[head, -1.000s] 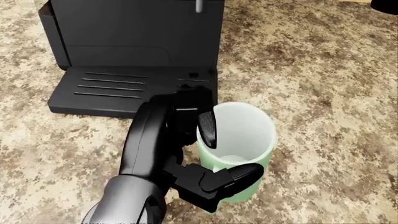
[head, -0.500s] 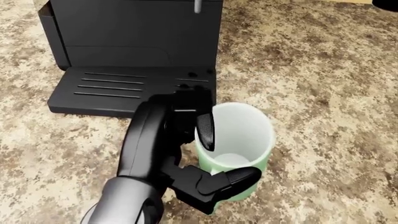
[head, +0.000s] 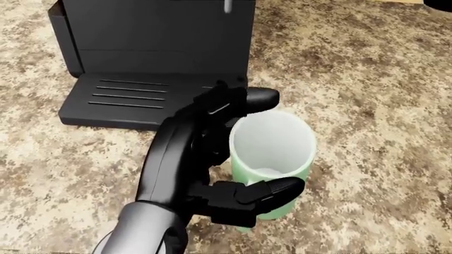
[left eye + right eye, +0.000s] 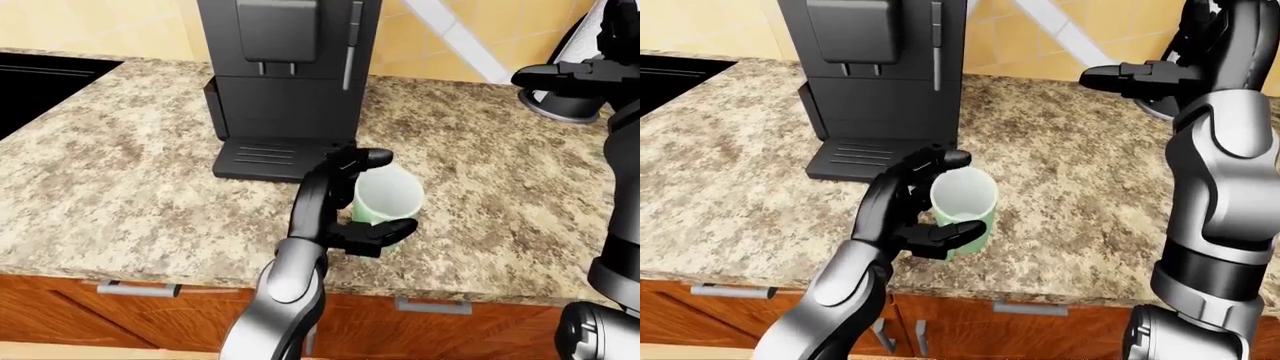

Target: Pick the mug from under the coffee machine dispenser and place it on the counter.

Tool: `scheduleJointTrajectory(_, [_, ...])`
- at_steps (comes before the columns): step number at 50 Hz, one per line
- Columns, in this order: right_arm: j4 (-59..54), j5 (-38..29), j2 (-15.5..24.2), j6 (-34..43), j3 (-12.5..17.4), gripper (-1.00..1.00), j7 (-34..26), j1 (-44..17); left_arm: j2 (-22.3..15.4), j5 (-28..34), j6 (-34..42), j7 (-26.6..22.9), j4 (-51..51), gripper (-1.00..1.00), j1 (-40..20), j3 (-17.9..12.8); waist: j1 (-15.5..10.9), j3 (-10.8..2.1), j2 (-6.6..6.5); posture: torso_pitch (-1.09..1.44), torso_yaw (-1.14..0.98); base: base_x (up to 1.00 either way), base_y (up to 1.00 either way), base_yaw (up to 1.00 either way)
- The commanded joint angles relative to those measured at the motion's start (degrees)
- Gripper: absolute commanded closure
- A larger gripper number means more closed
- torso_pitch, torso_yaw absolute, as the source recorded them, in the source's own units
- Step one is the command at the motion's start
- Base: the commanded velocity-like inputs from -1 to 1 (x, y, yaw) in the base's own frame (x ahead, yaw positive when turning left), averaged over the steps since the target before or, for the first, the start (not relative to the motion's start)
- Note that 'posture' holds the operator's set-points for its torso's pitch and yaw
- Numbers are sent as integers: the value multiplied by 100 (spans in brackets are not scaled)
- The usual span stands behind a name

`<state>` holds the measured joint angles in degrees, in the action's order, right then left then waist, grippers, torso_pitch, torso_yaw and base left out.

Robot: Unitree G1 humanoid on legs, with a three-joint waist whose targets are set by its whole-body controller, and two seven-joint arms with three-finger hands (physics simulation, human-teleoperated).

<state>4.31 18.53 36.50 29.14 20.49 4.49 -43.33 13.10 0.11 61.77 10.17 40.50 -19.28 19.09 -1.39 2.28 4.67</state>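
The pale green mug (image 3: 272, 153) stands upright on the speckled counter (image 3: 367, 106), just right of the black coffee machine's drip tray (image 3: 127, 98) and clear of the dispenser (image 4: 275, 30). My left hand (image 3: 281, 142) stands about the mug from its left side. Its upper fingers (image 3: 258, 98) are spread above and off the rim, and its lower finger (image 3: 272, 191) lies against the mug's near wall. The hand is open. My right hand (image 4: 1125, 79) is raised at the upper right of the right-eye view, open and empty.
The coffee machine (image 4: 285, 82) stands to the upper left of the mug. A black cooktop (image 4: 40, 79) lies at the far left. A dark round object (image 4: 560, 105) sits on the counter at the upper right. The counter edge and wooden drawers (image 4: 130, 300) run along the bottom.
The left hand's upper finger, which hooked over the mug's rim, has lifted up and out toward the coffee machine. The mug has stayed in place on the counter.
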Motion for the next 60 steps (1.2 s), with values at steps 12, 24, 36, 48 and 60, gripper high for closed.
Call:
scheduleJointTrajectory(12, [187,-13,88,-140,81,-100,2,-131,38,43,39,2,113,-43,-158,-43,-2,-107,32,0,0,0,0,0])
scheduleJointTrajectory(24, [183,-8,96,-127,82,-100,-2,-159,64,10,102,-1,139,-62,-266,-112,-2,-112,22,0,0,0,0,0])
scheduleJointTrajectory(36, [182,-9,100,-126,81,-100,-7,-154,75,-19,391,32,368,-71,-500,-228,-2,-115,22,0,0,0,0,0])
scheduleJointTrajectory(48, [210,-21,89,-118,74,-100,-11,-143,-12,-112,762,9,711,-70,-536,-301,-8,-105,24,0,0,0,0,0])
scheduleJointTrajectory(60, [226,-37,73,-120,74,-100,-16,-122,-176,-340,1563,-5,1359,-83,-723,-572,-8,-81,14,0,0,0,0,0])
